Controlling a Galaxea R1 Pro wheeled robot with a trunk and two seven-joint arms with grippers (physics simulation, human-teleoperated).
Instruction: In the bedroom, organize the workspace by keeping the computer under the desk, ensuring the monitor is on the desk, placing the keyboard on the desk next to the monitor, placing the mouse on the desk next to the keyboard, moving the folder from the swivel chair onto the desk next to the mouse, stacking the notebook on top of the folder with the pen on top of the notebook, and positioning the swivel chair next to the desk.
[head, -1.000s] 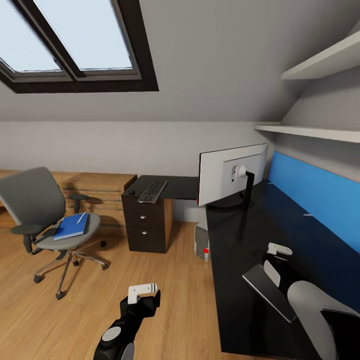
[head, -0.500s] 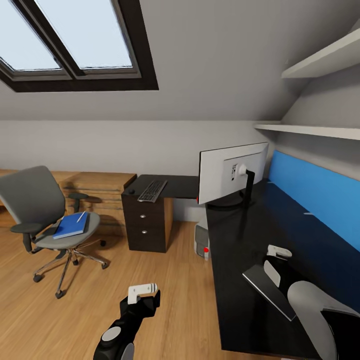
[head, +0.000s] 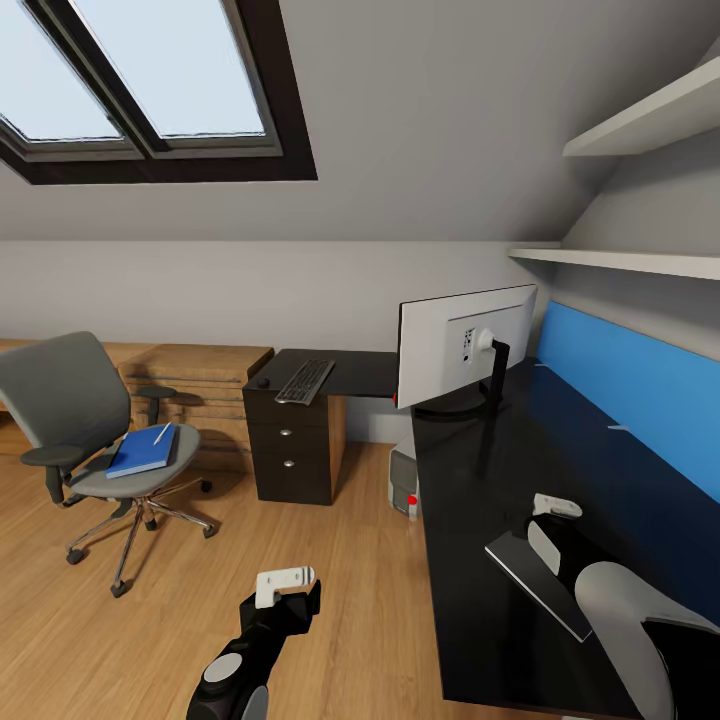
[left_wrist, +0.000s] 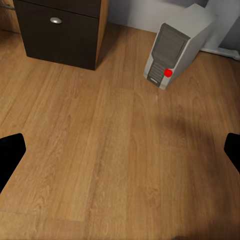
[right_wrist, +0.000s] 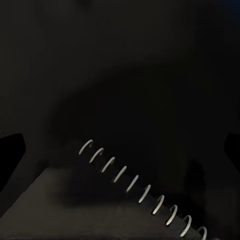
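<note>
Swivel chair (head: 85, 425) first, at the far left of my head view: grey, standing on the wooden floor (head: 340, 560) well apart from the desk (head: 520, 500), in front of a light wooden dresser (head: 205, 375). On its seat lies the blue folder (head: 142, 452), and a thin white pen (head: 162, 434) rests on top of the folder.

Next comes the black three-drawer unit (head: 290, 450) carrying the short arm of the desk. The keyboard (head: 305, 382) lies on that top, with the small dark mouse (head: 262, 382) just beside it on the chair's side. My left gripper (head: 285, 585) hangs over bare floor in front of this unit; its fingers (left_wrist: 10, 150) sit at opposite edges of the left wrist view with a wide gap between them, so that hand is spread and holds nothing. That same view shows the computer (left_wrist: 177, 45) standing upright on the floor, a red dot on its front panel, beside the drawer unit and under the desk edge.

Further right, the monitor (head: 465, 345) stands on the desk at the corner, its pale back toward me. The long black desktop runs along the blue back panel (head: 625, 385), with white wall shelves (head: 640, 265) above. My right gripper (head: 555, 507) is over the desktop near me, fingers parted in the right wrist view and gripping nothing. A spiral-bound notebook (right_wrist: 65, 205) lies flat on the desk just under it, its wire coil catching the light.
</note>
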